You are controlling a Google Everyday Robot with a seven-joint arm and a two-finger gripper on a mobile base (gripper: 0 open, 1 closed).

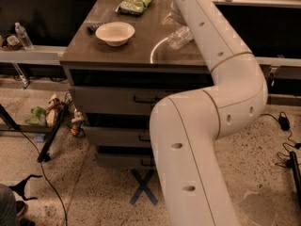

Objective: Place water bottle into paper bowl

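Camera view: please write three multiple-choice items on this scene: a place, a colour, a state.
1. Where does the water bottle lie? A on the cabinet top, right of the paper bowl; B inside the bowl; C held up in the air.
2. What colour is the snack bag? A red; B green; C blue.
3. How is the paper bowl? A upside down; B crushed flat; C upright, empty.
Answers: A, it lies on the top beside the gripper, which the arm mostly hides; B, its wrapper is green; C, its bare inside faces up.

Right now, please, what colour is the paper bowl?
Plain cream-white paper bowl, best in the camera view; the gripper is beside the water bottle.
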